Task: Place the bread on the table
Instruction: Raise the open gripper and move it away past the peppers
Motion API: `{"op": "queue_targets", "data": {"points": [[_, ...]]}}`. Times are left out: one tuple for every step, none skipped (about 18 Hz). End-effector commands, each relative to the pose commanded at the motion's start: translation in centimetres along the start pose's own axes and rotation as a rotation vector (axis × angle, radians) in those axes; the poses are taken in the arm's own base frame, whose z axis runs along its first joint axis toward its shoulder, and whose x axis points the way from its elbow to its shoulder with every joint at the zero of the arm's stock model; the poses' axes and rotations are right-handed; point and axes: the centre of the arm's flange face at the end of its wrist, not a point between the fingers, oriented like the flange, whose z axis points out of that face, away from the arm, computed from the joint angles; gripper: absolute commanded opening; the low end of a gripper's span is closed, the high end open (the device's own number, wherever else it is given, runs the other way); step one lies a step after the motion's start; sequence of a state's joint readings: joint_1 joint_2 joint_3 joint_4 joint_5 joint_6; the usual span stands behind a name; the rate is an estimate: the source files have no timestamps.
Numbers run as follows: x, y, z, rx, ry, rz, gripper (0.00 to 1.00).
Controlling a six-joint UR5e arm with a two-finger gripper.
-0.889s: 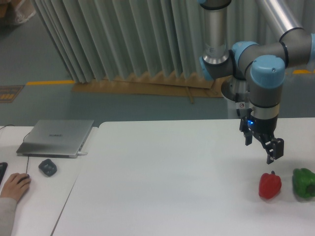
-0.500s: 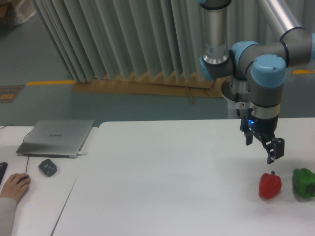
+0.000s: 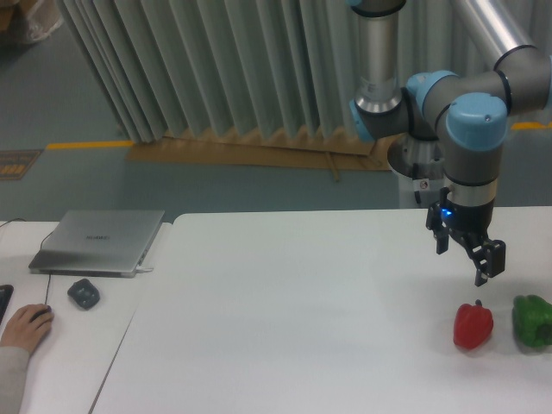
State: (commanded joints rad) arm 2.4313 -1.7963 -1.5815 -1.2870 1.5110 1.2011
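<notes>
The bread is out of view in this frame. My gripper (image 3: 462,261) hangs open above the right part of the white table (image 3: 285,310), with nothing between its fingers. It is just above and slightly left of a red pepper (image 3: 473,325), not touching it. A green pepper (image 3: 532,321) lies to the right of the red one, near the frame's right edge.
A smaller white desk on the left holds a closed grey laptop (image 3: 99,241) and a dark grey object (image 3: 84,294). A person's hand (image 3: 26,326) rests on a mouse at the far left. Behind the table hangs a pleated curtain (image 3: 216,69).
The gripper has shifted a little to the right and stays open. The peppers have not moved.
</notes>
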Motion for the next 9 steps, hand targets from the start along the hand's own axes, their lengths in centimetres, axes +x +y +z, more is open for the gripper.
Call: {"op": "queue_targets", "data": {"points": [[0.09, 0.04, 0.1, 0.0, 0.0, 0.002, 1.0], [0.41, 0.05, 0.31, 0.002, 0.004, 0.001, 1.0], [0.59, 0.19, 0.39, 0.004, 0.006, 0.0, 1.0], [0.59, 0.36, 0.43, 0.005, 0.008, -0.003, 1.0], [0.45, 0.57, 0.32, 0.007, 0.006, -0.009, 1.0], [0.3, 0.79, 0.3, 0.007, 0.005, -0.011, 1.0], [0.28, 0.87, 0.21, 0.008, 0.004, -0.012, 1.0], [0.27, 0.89, 0.21, 0.006, 0.003, -0.011, 1.0], [0.3, 0.9, -0.04, 0.007, -0.002, -0.011, 1.0]]}}
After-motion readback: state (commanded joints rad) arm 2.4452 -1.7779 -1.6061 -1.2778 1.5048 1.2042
